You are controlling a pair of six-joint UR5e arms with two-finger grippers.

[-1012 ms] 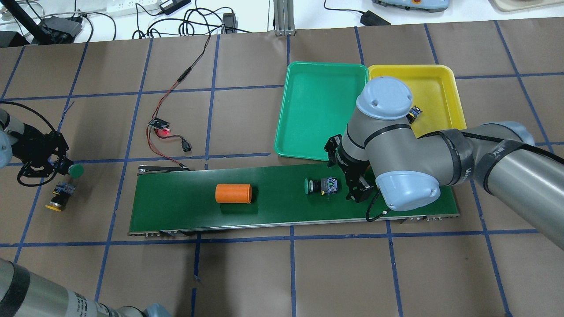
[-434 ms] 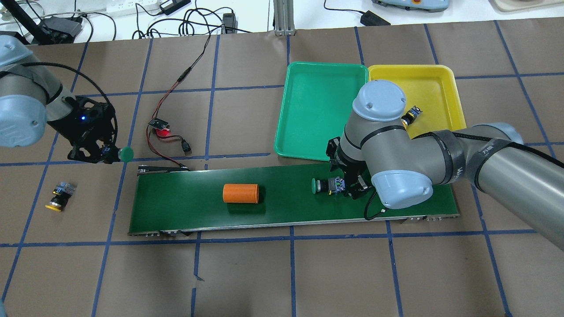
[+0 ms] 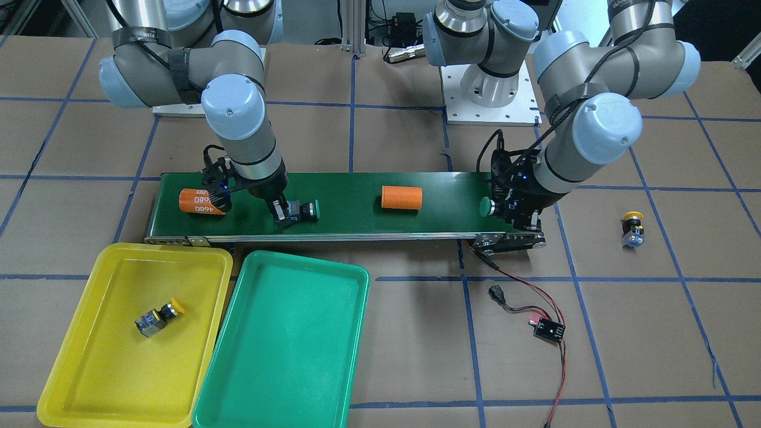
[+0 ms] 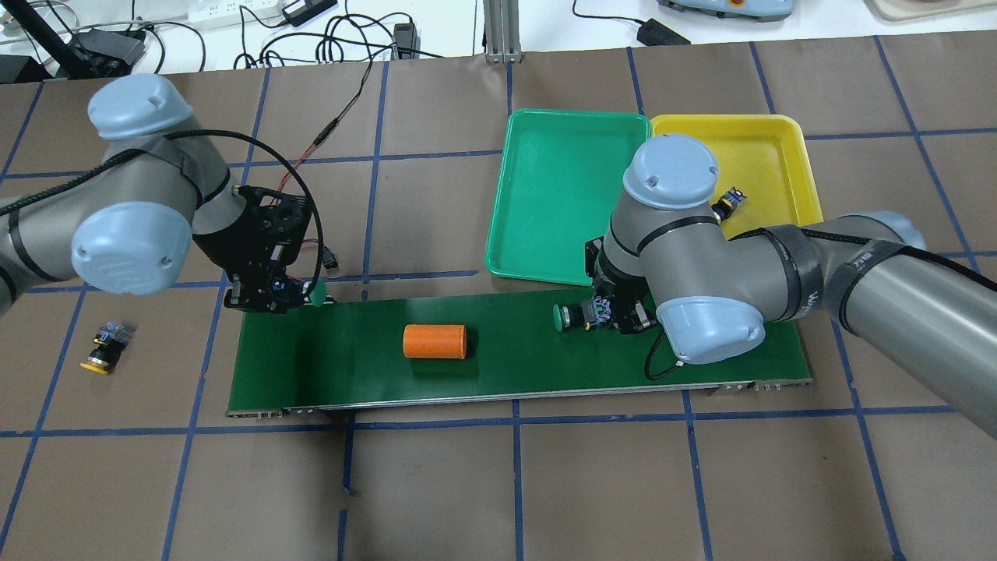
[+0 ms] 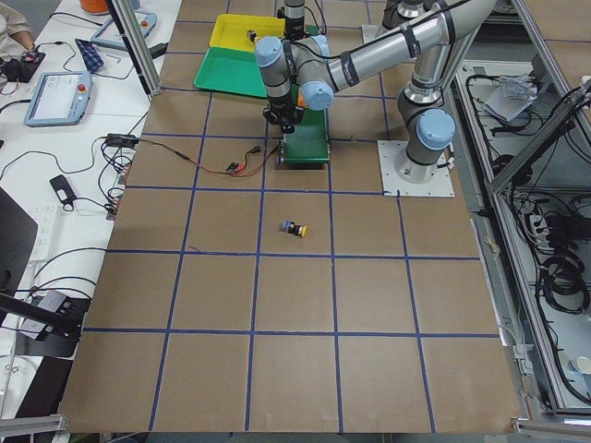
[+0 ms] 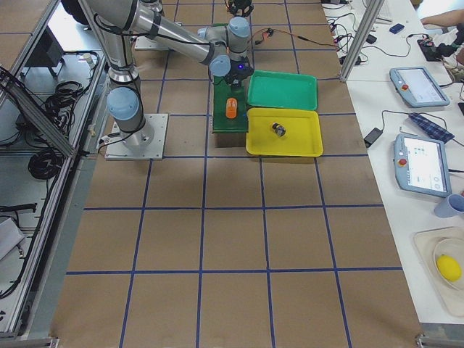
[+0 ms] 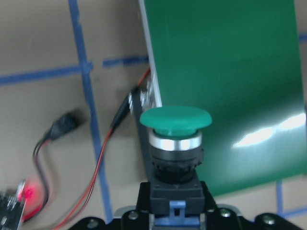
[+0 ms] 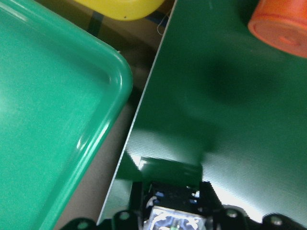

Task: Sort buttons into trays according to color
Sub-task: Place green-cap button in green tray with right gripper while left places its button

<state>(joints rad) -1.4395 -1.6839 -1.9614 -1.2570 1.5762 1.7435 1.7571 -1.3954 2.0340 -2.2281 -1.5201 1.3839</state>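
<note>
You have the left gripper [image 4: 290,294] clamped on the black body of a green button [image 7: 175,143], with the cap pointing forward, clear of the fingers. It hangs at the robot's-left end of the conveyor belt [image 4: 506,366], the cap just over the belt's far corner (the left wrist view shows a red-and-black lead running under it).

Your right gripper [image 4: 598,315] is down on the belt near its other end. Its jaws are drawn in on either side of the grey contact block of the other green button [image 4: 565,317]. That button lies on its side along the belt, cap toward the robot's left.

An orange cylinder [image 4: 435,341] lies on the belt between the two grippers. A second orange cylinder [image 3: 199,202] lies past the right gripper, toward the belt's end, and the front-facing view shows it.

The green tray [image 4: 545,195] and the yellow tray [image 4: 787,140] sit side by side, just beyond the belt from the robot. One yellow button [image 4: 728,204] lies on its side inside the yellow tray. The loose yellow button [image 4: 101,351] sits on the brown table, well off the belt's left end.
</note>
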